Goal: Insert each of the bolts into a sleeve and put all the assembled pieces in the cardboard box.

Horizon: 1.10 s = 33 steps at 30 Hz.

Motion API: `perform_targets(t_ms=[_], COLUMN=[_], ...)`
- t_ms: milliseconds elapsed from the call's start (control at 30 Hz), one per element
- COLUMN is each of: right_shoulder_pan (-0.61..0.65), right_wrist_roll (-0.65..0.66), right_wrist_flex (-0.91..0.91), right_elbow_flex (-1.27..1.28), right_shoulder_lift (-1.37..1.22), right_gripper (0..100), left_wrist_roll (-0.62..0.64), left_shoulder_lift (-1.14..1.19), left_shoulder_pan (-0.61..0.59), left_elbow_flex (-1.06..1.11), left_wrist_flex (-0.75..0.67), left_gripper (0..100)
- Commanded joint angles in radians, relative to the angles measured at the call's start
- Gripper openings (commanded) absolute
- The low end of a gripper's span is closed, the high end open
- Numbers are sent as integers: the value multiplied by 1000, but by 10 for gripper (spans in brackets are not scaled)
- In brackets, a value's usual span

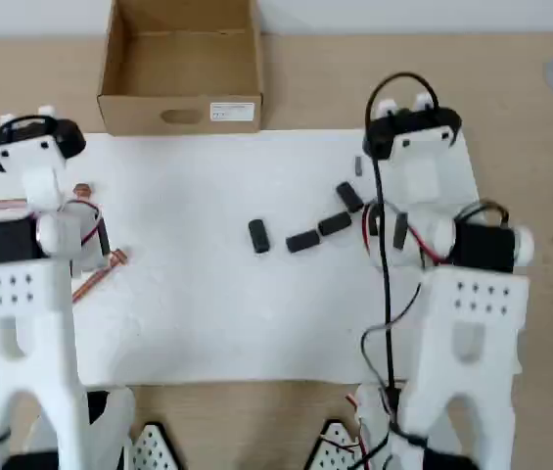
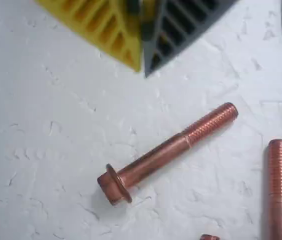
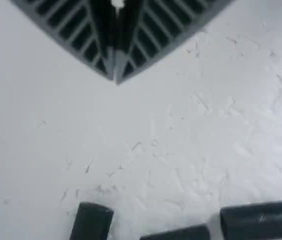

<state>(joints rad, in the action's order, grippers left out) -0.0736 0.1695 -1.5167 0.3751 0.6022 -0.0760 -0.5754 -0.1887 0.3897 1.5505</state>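
Copper-coloured bolts (image 2: 165, 155) flat on the white mat (image 1: 207, 313) beside the left arm (image 1: 22, 245), well apart from the black sleeves (image 1: 302, 241) clustered near the right arm (image 1: 452, 245). Left gripper (image 2: 143, 67) pinched closed on nothing, near one bolt but apart from it. Right gripper (image 3: 116, 75) likewise closed and empty, near three sleeves. Cardboard box (image 1: 139, 113) open-topped at the mat's far edge.

Copper-coloured flanged bolts (image 2: 168, 152) lie flat on the white mat (image 1: 207, 313), none sleeved (threads at the tip end only). Four short black sleeves (image 1: 302, 241) lie in a loose cluster mid-mat, well apart from the bolts. The cardboard box (image 1: 139, 113) stands open-topped just beyond the mat.
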Motion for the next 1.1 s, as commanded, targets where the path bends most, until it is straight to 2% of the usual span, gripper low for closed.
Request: perform_targets(t_ms=[0,167,333,533,767,933,1067], right_shoulder_pan=[-7,-7,-5,10,53,62,62], right_wrist_roll=[21,20,15,15,-8,-11,-11], right_wrist_flex=[-80,-164,-184,-173,-110,-72,-38], right_elbow_flex=[-176,-366,-467,-475,-473,-475,-475], right_shoulder_lift=[-148,-358,-510,-641,-704,-754,-792], right_gripper=[34,62,62,62,64,137,143], left_wrist_roll=[0,-2,-21,-23,-23,-25,-25], left_shoulder_lift=[96,196,265,352,429,433,433], left_shoulder_pan=[-5,-5,-6,-6,-6,-6,-6], left_elbow_flex=[-118,-169,-164,-169,-169,-169,-169], left_wrist_flex=[46,69,80,75,71,71,71], left_gripper=[3,9,55,59,126,126,126])
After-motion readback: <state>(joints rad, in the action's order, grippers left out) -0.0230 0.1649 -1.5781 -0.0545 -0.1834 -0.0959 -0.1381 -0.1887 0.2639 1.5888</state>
